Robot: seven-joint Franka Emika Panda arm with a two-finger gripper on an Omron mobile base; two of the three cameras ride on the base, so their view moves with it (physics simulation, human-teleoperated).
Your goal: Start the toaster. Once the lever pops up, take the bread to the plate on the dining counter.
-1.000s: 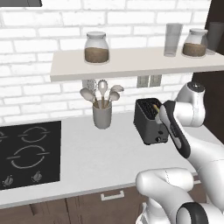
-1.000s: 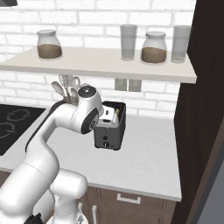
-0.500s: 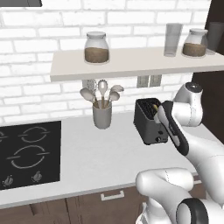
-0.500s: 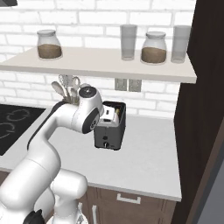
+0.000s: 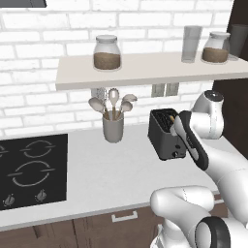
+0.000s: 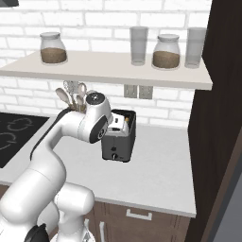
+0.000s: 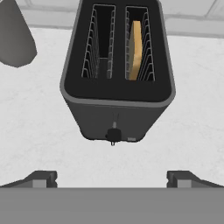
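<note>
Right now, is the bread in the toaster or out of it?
In. The bread stands on edge inside one slot of the toaster; the slot beside it is empty.

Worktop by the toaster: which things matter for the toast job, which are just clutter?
Job:
- toaster, dark, two slots
- bread, standing in one slot
- gripper, open, facing the toaster's lever end

Clutter:
- utensil holder with spoons
- hob
- shelf with two jars and two glasses
- wall socket
</note>
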